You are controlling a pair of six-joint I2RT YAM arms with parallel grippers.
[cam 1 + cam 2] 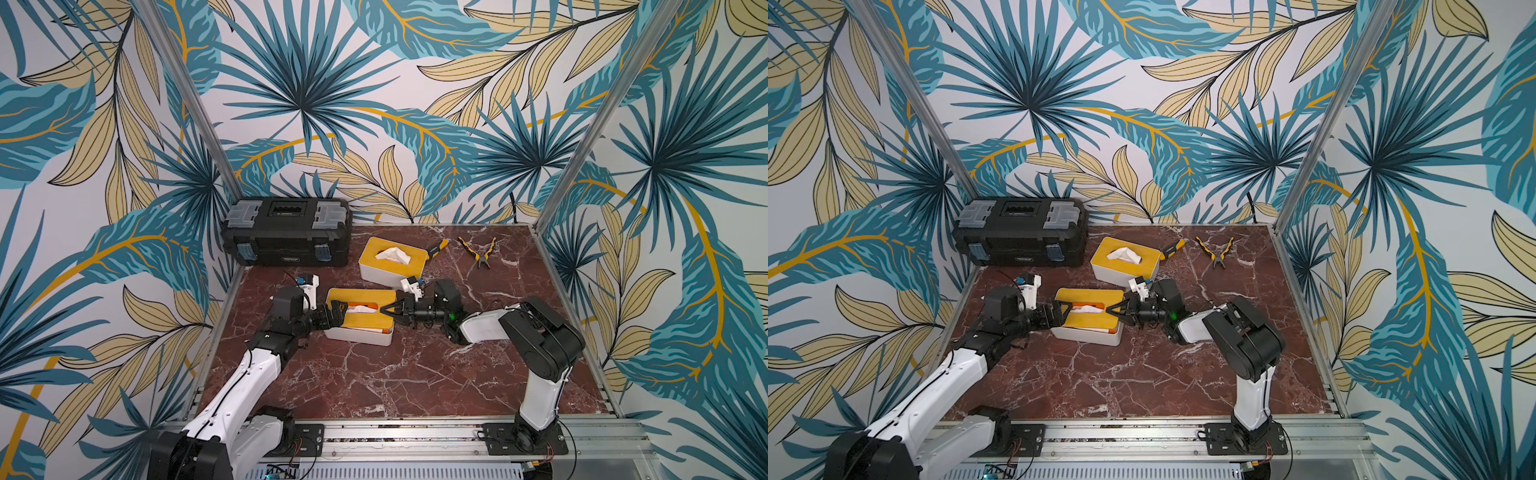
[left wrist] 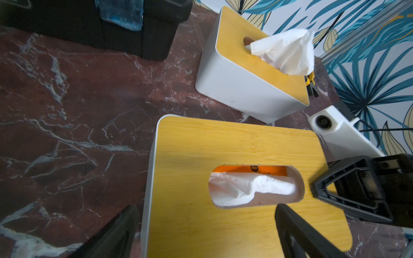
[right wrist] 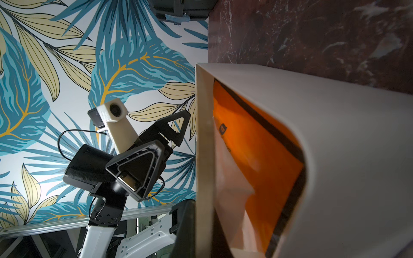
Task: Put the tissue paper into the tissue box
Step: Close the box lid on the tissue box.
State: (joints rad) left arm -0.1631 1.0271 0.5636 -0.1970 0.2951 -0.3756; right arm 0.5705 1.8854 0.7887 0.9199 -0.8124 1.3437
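apparently the tissue paper (image 2: 250, 187) is already inside the near tissue box (image 1: 361, 334): a white fold shows in the slot of the bamboo lid (image 2: 223, 145), with the orange pack (image 3: 257, 145) under it. the lid is not seated, though; the right wrist view shows a gap between it and the white wall. so the step in hand looks like closing the lid down.

the right claw (image 1: 385, 310) has the lid's end edge between its fingers, one above and one under, just beside the slot. the left claw (image 1: 336, 316) is spread wide at the opposite end, one finger over the lid and the other outside the box wall above the counter (image 1: 395, 374), pinching nothing.

to do it well, i would let go of the lid's edge, then press straight down with the shut tip on bare wood, not on the fold. the left claw should steady the box so it neither slides nor tips. ease off once the lid sits level all round.
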